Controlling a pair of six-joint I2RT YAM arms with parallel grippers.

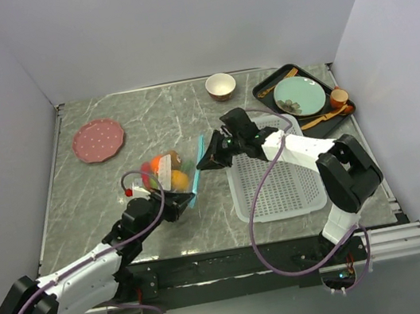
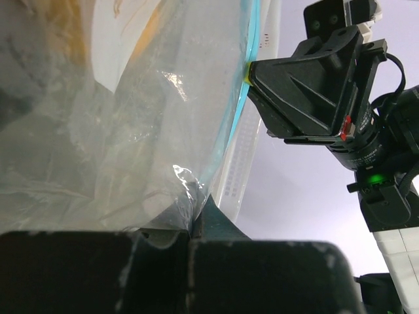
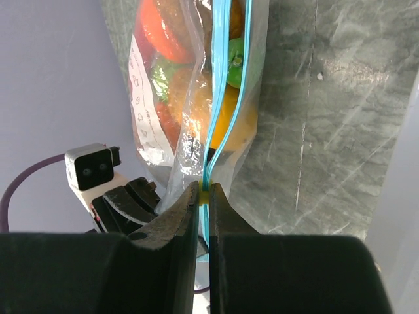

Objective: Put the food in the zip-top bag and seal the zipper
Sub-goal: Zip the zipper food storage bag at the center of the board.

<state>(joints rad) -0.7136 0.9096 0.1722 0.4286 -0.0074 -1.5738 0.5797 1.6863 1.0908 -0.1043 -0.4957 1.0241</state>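
Note:
The clear zip-top bag [image 1: 166, 172] stands in mid table, held up between both grippers. It holds the food [image 1: 174, 181]: an orange, a red piece and a green piece show through the plastic in the right wrist view [image 3: 226, 124]. My right gripper [image 1: 201, 162] is shut on the teal-blue zipper [image 3: 207, 157] at a small yellow slider partway along it. My left gripper [image 1: 171, 205] is shut on the bag's corner at one end of the zipper. The zipper [image 2: 230, 131] runs up from there to the right gripper [image 2: 252, 72].
A white mesh basket [image 1: 275, 182] lies right of the bag, under the right arm. A black tray [image 1: 264, 83] with a teal plate, wooden spoons and a brown cup [image 1: 339, 97] sits at the back right. A small bowl [image 1: 220, 85] and a pink plate [image 1: 98, 139] are at the back.

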